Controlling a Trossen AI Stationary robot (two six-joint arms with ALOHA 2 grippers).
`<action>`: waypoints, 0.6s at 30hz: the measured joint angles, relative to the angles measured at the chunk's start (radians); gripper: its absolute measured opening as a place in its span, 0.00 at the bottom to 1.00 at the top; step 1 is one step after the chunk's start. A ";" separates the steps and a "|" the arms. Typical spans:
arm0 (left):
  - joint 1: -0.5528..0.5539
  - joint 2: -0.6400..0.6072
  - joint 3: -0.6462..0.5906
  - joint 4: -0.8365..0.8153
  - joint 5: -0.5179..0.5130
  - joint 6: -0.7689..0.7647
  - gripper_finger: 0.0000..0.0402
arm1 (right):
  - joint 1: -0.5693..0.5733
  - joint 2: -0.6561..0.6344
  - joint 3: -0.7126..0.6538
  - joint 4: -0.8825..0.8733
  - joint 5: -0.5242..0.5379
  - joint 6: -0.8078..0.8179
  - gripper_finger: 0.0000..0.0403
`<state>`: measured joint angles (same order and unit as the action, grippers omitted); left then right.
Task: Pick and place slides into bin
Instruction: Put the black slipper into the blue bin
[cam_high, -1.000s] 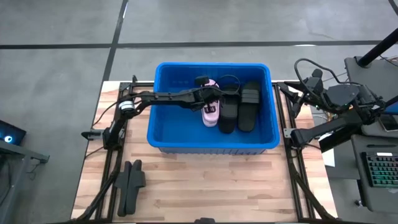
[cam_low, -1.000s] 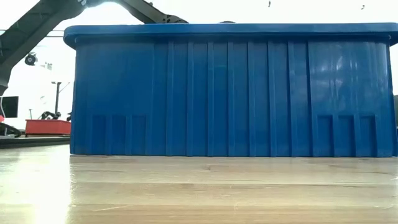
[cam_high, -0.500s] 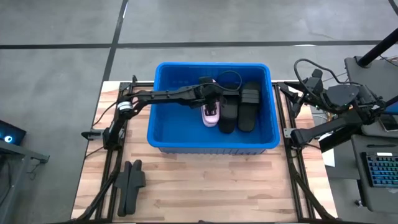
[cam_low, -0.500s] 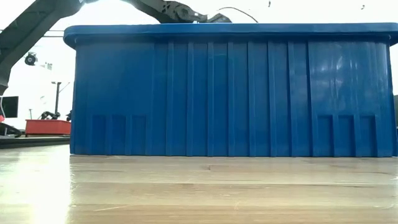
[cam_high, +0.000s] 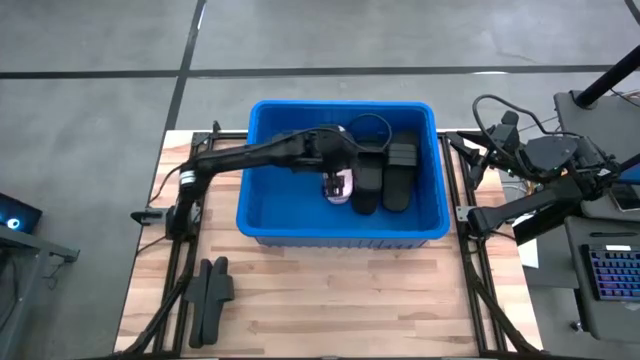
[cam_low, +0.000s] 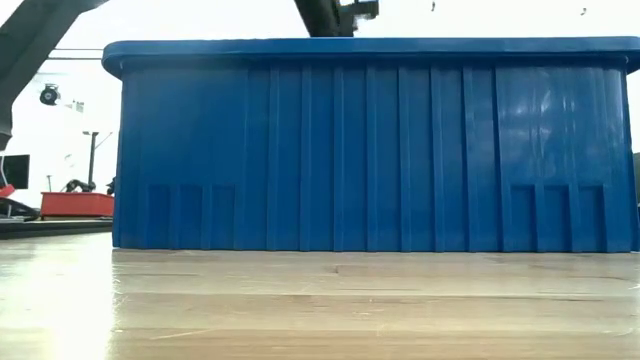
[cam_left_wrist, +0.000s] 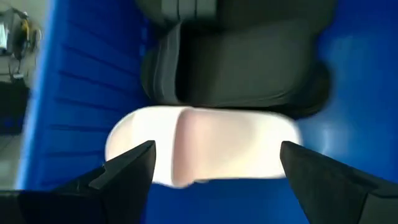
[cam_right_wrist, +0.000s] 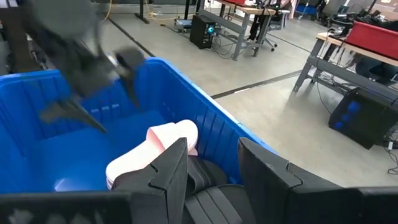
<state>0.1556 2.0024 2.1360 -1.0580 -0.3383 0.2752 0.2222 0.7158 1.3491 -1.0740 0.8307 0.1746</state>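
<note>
The blue bin (cam_high: 340, 104) stands in the middle of the table and fills the low view (cam_low: 370, 150). On its floor lie a pale pink slide (cam_high: 338, 187) and black slides (cam_high: 385, 175) side by side. My left gripper (cam_high: 335, 165) is open and empty above the pink slide (cam_left_wrist: 199, 146), pointing down, one finger to each side of it. A black slide (cam_left_wrist: 236, 68) lies just beyond. Another black pair (cam_high: 210, 295) lies on the table at the near left. My right gripper (cam_high: 470, 155) waits mostly closed beside the bin's right wall.
The bin's walls (cam_low: 300, 150) rise high around the slides. The left part of the bin floor (cam_high: 285, 195) is bare. Arm frames (cam_high: 185, 215) run along both table sides. A desk with a keyboard (cam_high: 610, 275) stands past the right edge.
My left arm has risen inside the bin and tipped to point down over the pink slide; in the low view it now stands higher above the rim. The pink slide lies on the bin floor next to the black ones.
</note>
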 joint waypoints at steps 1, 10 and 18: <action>-0.019 -0.019 0.021 -0.033 -0.001 -0.007 0.81 | 0.000 0.000 0.000 0.000 0.000 0.000 0.33; -0.219 -0.209 0.047 -0.090 0.036 -0.268 0.81 | 0.000 0.000 -0.001 0.000 0.003 0.009 0.33; -0.372 -0.338 0.030 -0.104 0.336 -0.837 0.81 | 0.000 0.001 -0.006 0.001 0.003 0.093 0.33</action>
<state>-0.2165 1.6648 2.1656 -1.1624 -0.0025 -0.5617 0.2222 0.7166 1.3433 -1.0735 0.8340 0.2675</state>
